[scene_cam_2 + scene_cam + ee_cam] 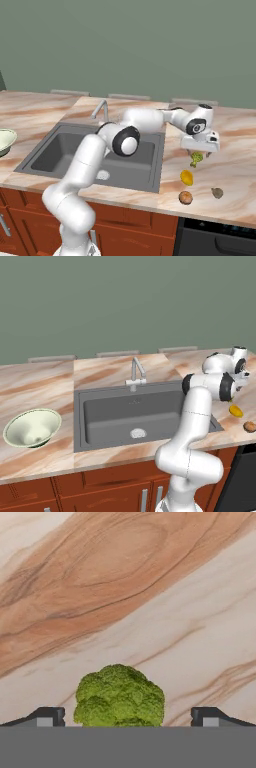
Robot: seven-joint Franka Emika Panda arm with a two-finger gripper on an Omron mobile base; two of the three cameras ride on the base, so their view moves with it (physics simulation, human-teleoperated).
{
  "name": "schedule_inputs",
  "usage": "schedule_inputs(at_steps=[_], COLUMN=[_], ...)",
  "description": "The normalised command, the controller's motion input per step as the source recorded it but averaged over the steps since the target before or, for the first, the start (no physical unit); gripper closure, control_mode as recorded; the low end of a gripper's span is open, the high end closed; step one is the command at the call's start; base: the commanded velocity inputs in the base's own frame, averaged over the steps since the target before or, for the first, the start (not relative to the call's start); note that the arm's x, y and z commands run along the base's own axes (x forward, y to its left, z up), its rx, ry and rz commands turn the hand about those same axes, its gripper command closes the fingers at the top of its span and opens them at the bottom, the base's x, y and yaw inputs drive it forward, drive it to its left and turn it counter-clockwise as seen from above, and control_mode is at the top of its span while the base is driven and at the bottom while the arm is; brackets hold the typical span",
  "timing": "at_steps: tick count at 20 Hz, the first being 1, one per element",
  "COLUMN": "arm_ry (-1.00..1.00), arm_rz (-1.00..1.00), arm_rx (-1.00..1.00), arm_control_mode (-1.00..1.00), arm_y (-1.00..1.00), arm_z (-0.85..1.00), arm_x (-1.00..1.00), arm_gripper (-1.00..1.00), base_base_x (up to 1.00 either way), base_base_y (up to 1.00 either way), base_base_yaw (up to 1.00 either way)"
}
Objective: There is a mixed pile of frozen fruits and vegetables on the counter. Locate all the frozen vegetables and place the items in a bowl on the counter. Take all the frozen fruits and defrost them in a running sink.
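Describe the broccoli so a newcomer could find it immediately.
Start at the sink and move onto the counter on the side away from the bowl. The broccoli sits under the open end effector; it is the only green, bumpy item in the pile.

The broccoli floret (119,696) is partly hidden by the gripper in the hand view.

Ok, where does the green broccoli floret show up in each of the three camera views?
Left base view: no floret to be made out; the arm covers that stretch of counter.
Right base view: broccoli floret on the counter right of the sink, just below the gripper.
Hand view: bottom centre, between the open fingers.
Shared landmark: the marbled counter.
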Motion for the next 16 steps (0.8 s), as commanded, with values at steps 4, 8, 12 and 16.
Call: schedule_inputs(at_steps=[4,8,12,16], arm_ry=[0.03,0.04,-0.01,0.0], arm_rz=[-0.04,-0.04,-0.04,-0.03], arm_rx=[0.04,0.03,0.0,0.0], arm_control_mode=[-1.0,-1.0,-1.0,-1.0], arm_y=[0.0,0.06,0.13,0.28], arm_z=[-0.49,-0.44,-0.15,-0.01], arm_x=[-0.21,-0.1,0.0,0.01], arm_gripper=[-1.0,1.0,1.0,1.0], base_base_x=[0.0,0.0,0.0,0.0], base_base_y=[0.0,0.0,0.0,0.0], base_base_yaw=[0.0,0.0,0.0,0.0])
